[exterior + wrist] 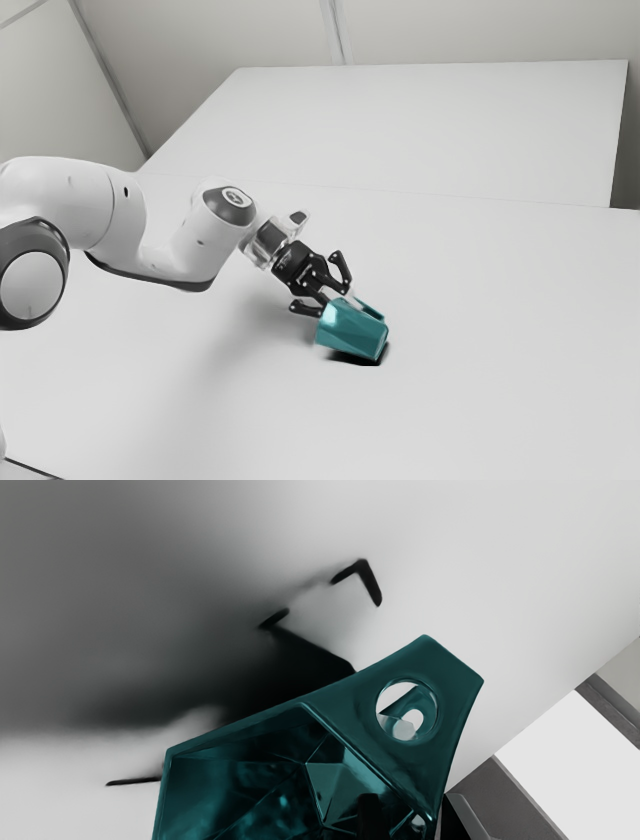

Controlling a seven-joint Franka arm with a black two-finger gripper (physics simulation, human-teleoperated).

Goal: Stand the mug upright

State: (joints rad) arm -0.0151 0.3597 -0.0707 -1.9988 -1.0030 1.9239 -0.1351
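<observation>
The teal faceted mug (350, 330) is tilted in the exterior view, with its handle side up and a dark shadow under it. At its upper edge is the black gripper (334, 297), reaching down from the upper left. Looking from the hand, the open mouth of the mug (240, 780) faces the camera, and the handle piece with a round hole extends beside it. The gripper (412, 812) is shut on the mug's handle-side wall, one finger inside the mouth and one outside. Contact between mug and table cannot be made out.
The white table (480, 400) spreads around the mug. Beyond it stands a large white raised surface (430, 125) toward the back wall. The arm's links occupy the exterior view's left.
</observation>
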